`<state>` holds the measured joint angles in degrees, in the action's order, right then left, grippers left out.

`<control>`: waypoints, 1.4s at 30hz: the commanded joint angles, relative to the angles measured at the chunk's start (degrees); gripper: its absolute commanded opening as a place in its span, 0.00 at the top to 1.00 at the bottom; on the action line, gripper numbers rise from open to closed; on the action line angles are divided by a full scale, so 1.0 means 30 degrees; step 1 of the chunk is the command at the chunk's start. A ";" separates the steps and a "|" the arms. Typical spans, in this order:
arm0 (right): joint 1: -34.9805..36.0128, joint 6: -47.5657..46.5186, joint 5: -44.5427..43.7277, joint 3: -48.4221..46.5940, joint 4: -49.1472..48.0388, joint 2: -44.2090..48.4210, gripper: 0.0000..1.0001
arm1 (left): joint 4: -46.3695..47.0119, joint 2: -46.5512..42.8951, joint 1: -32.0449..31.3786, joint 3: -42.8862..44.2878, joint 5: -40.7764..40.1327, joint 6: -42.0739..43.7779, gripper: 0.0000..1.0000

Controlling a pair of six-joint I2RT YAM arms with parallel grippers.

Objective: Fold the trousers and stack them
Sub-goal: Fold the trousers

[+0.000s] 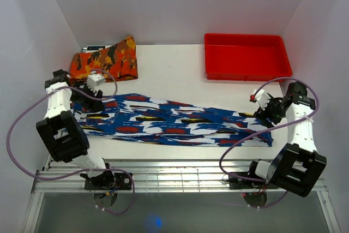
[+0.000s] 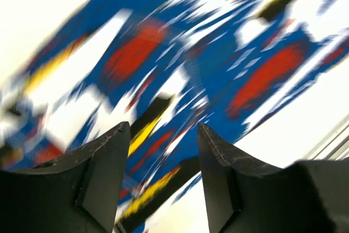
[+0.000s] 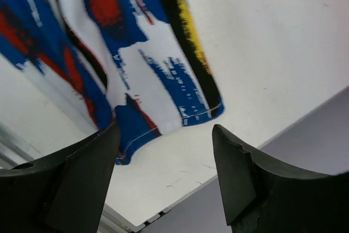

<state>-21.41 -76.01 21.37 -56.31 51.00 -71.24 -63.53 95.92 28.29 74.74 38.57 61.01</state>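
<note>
I'm working in what looks like a robotics lab cell: plain white walls (image 1: 180,4) box in a white tabletop (image 1: 174,69), an aluminium rail frame (image 1: 180,181) runs along its near edge, and loose purple cables (image 1: 8,137) loop off the left arm (image 1: 59,115) and right arm (image 1: 301,129).

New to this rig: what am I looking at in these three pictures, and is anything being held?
These are two robot arms bolted at the table's near edge: the left arm and the right arm. The wide picture comes from a camera above and behind them. The other two come from a camera on each wrist, looking out between that arm's dark jaws. On the white table the trousers lie spread flat, left to right. An orange patterned cloth sits at the back left, a red tray at the back right. Both pairs of jaws stand open over the trouser ends; nothing is held.
</note>
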 commanded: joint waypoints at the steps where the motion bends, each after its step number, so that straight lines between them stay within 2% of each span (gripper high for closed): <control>1: 0.0017 -0.4134 0.0583 0.1541 0.2598 0.0836 0.26 | -0.1647 -0.3696 -0.3095 -0.1906 0.2175 0.4211 0.38; 5: 0.0017 -0.4517 -0.0234 0.3473 0.1225 0.1160 0.26 | 0.0220 -0.5136 -0.7605 -0.3963 0.1446 0.2169 0.45; 9: 0.0017 -0.4839 -0.0821 0.4441 0.0257 0.0808 0.27 | 0.2859 -0.4992 -1.2784 -0.5778 0.0131 -0.1698 0.49; 10: 0.0017 -0.5159 -0.0968 0.4706 -0.0209 0.0808 0.27 | 0.3474 -0.4933 -1.3554 -0.6188 -0.0457 -0.3126 0.48; 12: 0.0017 -0.5424 -0.1524 0.5466 -0.0768 0.0837 0.27 | 0.5350 -0.4932 -1.5455 -0.7244 -0.1687 -0.4016 0.48; 15: -0.0012 -0.5748 -0.1819 0.5822 -0.1180 0.0866 0.27 | 0.6731 -0.4845 -1.7129 -0.7802 -0.2249 -0.5306 0.45; 23: -0.0012 -0.5573 -0.1965 0.6261 -0.1795 0.0661 0.34 | 0.9163 -0.3908 -1.9097 -0.8303 -0.4387 -0.6772 0.46; 32: -0.0012 -0.5484 -0.2141 0.6496 -0.2586 0.0486 0.46 | 0.9107 -0.3526 -1.9920 -0.8624 -0.3454 -0.6861 0.49; 38: -0.0012 -0.5251 -0.2170 0.6496 -0.3201 0.0340 0.61 | 0.9338 -0.3264 -2.0300 -0.8800 -0.3626 -0.7037 0.57; 42: -0.0012 -0.5045 -0.2200 0.6438 -0.3436 0.0281 0.73 | 0.9662 -0.2970 -2.0388 -0.8859 -0.4241 -0.7272 0.69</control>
<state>-21.32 -91.64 14.66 -36.91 42.57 -70.08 -35.97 86.85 -32.47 48.97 26.41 39.97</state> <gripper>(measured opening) 0.294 0.329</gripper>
